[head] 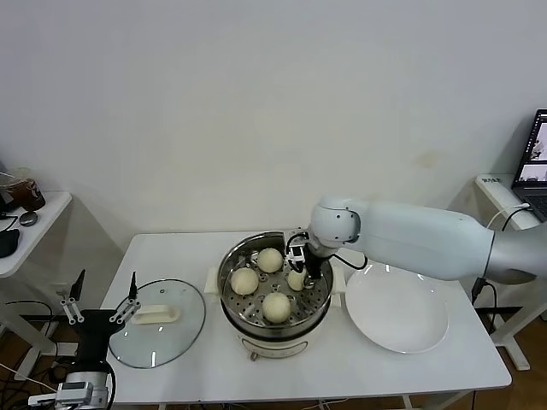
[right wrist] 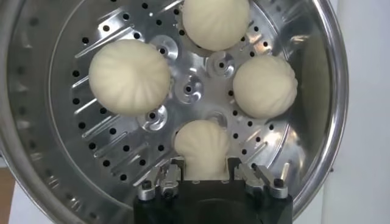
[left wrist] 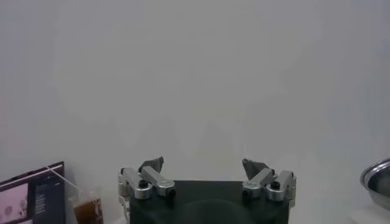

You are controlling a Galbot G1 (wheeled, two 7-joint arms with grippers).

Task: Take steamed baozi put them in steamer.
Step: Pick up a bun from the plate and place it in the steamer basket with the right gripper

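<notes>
Right claw [right wrist: 203,176] pinching fourth baozi [right wrist: 202,148]: right wrist and head views.

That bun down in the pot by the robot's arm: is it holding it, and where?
Yes. The right gripper is shut on the fourth baozi, pinching its two opposite sides, down on the steamer tray. The left gripper, parked beside the table, is open and holds nothing.

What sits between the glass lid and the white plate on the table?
In the head view, the steamer stands between the glass lid and the plate, with four baozi inside; the right gripper grips one baozi.
</notes>
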